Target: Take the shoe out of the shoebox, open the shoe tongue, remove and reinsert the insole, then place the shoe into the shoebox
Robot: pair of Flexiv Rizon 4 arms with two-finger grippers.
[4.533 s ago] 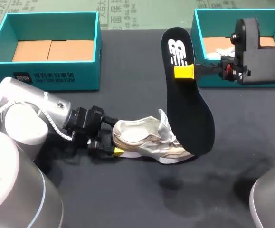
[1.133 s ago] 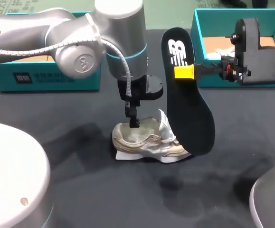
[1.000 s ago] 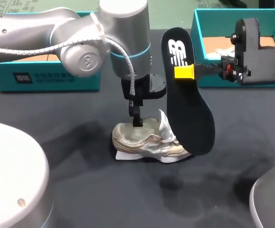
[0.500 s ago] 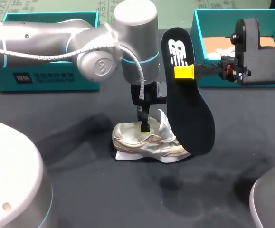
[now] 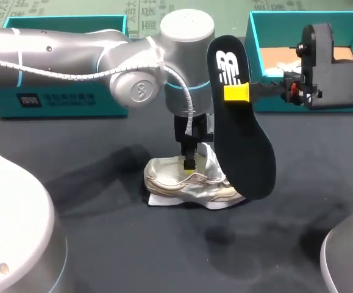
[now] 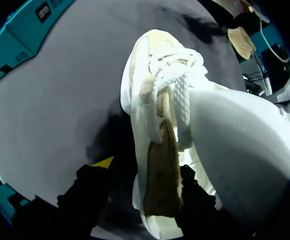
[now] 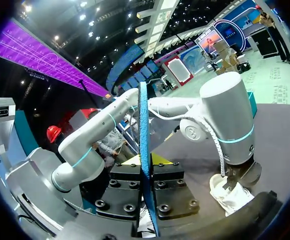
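From above, we saw the shoe (image 5: 185,183) near the middle of the table (image 5: 72,201), with one box (image 5: 5,101) at 10 o'clock and another at 2. Our left gripper (image 5: 189,165) pointed down into the shoe's top. At 1 o'clock from the shoe, our right gripper (image 5: 237,93) pinched the insole (image 5: 243,140), which stood on end.

At the left wrist, our fingers (image 6: 92,185) stood apart with the shoe's side wall between them.

At the right wrist, both fingers squeezed the thin insole.
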